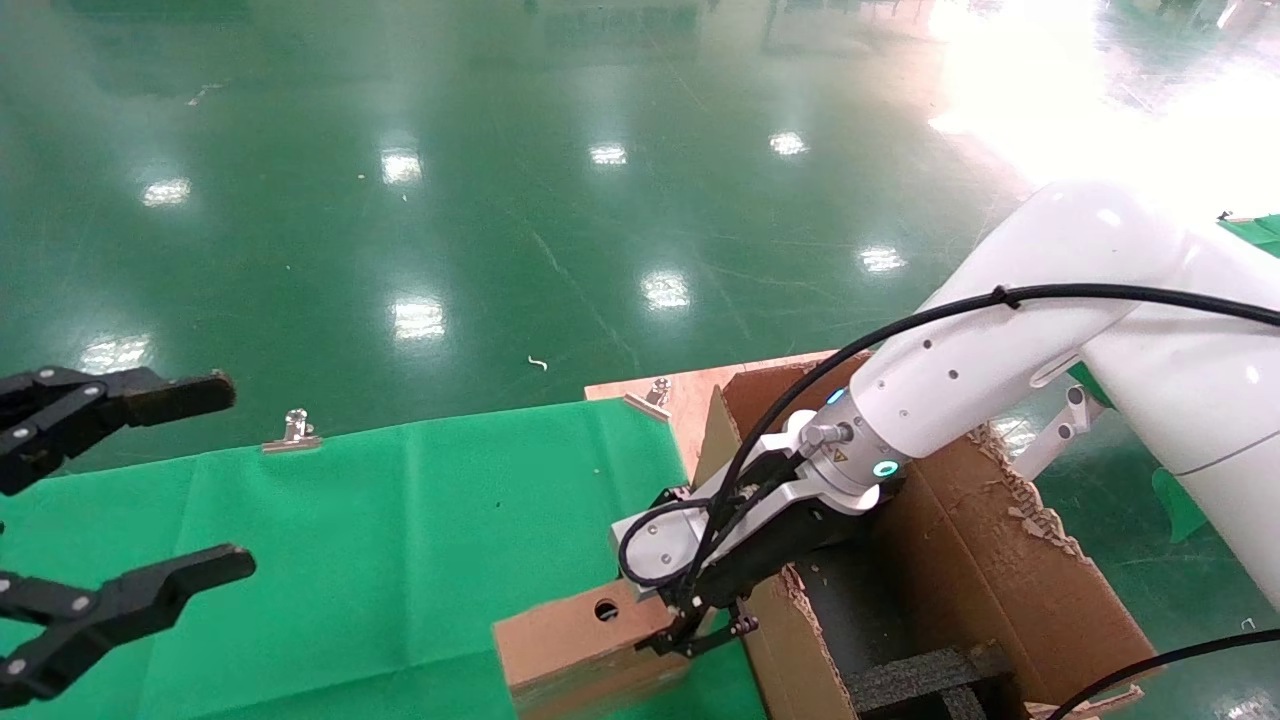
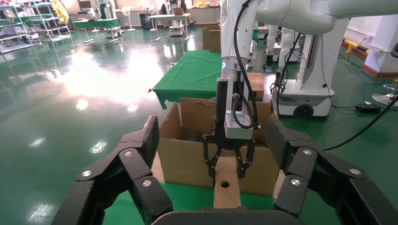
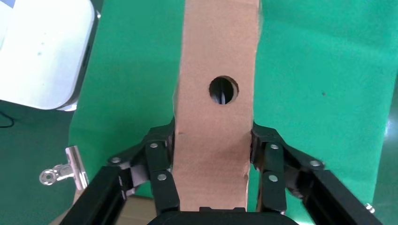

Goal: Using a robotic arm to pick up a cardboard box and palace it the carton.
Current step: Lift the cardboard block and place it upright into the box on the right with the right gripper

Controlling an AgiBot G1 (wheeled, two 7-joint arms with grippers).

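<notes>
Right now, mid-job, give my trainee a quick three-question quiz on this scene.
1. True or false: the right pincer is shut on the cardboard box.
2. Where is the cardboard box? A) inside the carton B) outside it, on the green cloth C) on the floor
3. Fill in: the left pincer is ____ and holds nothing.

Key: 1 false; 2 B; 3 open

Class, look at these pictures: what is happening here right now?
The robot's right hand is closing on a small cardboard box with a round hole, which sits on the green cloth right beside the big open carton. The box is not in the carton yet. The left hand waits open, off to the side.
</notes>
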